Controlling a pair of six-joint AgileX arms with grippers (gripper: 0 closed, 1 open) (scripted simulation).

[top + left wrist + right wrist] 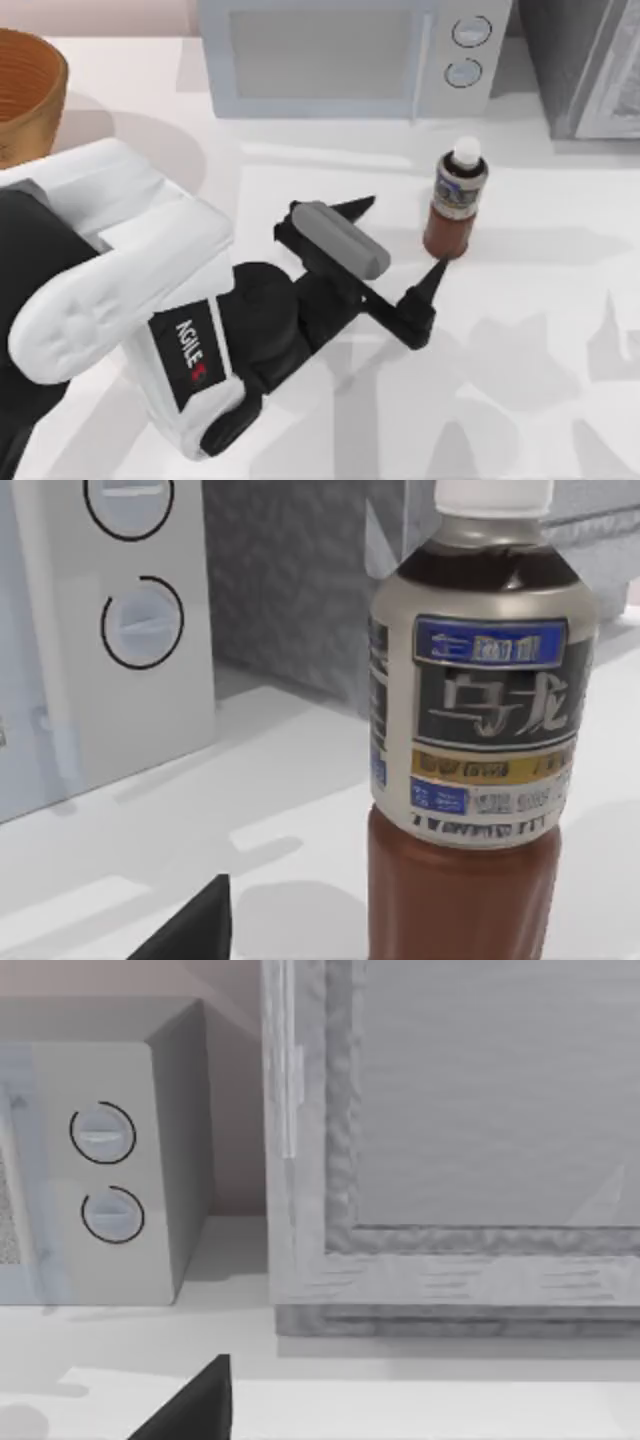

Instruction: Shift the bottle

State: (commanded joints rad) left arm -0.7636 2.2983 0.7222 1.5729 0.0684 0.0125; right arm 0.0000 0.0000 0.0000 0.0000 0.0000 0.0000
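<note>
Bottle (455,200) upright on bench (540,340), label script illegible, beside wide-spread left gripper (400,240) of "AGILE"-marked arm.

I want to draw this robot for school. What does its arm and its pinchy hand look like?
The left arm has chunky, rounded white shells joined by black parts. A black panel near the wrist says AGILE in white letters, with a small red mark. The left gripper is black, with a grey rounded block on top and two thin, pointed black fingers.
</note>
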